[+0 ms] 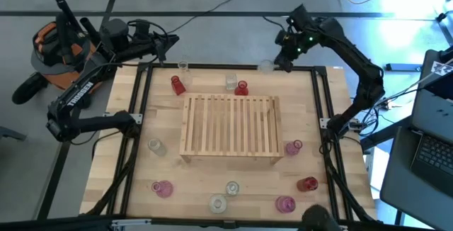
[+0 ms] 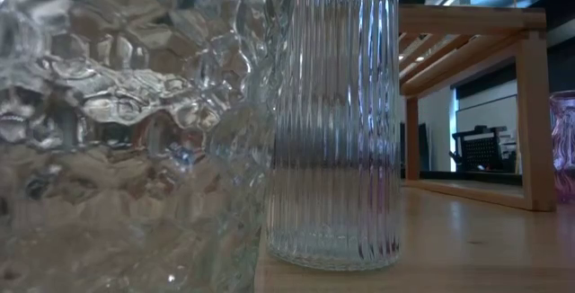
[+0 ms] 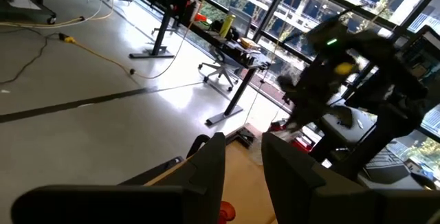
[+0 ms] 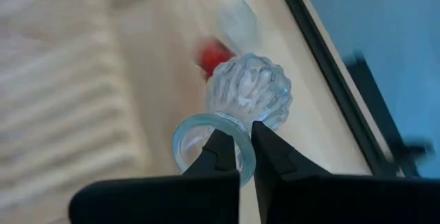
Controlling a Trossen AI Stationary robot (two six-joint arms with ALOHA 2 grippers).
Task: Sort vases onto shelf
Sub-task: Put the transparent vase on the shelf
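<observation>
The shelf, a rack of pale wooden slats, lies mid-table. Around it on the tabletop stand several clear, pink and red vases, among them a red one and a pink one. At the table's far right, my right gripper is shut on a clear knobbly vase. My left gripper hovers over the far left edge. Its fingers are a little apart, with nothing between them. My right gripper holds the clear vase by the rim of its mouth. One finger is inside the mouth and the other outside, with the glass wall pinched between them. The fingers slant down from above. The vase's round body hangs below them, above the tabletop.
Two clear vases stand right in front of the low camera and fill most of its view. The shelf's leg and a pink vase show beside them. A black frame borders the tabletop.
</observation>
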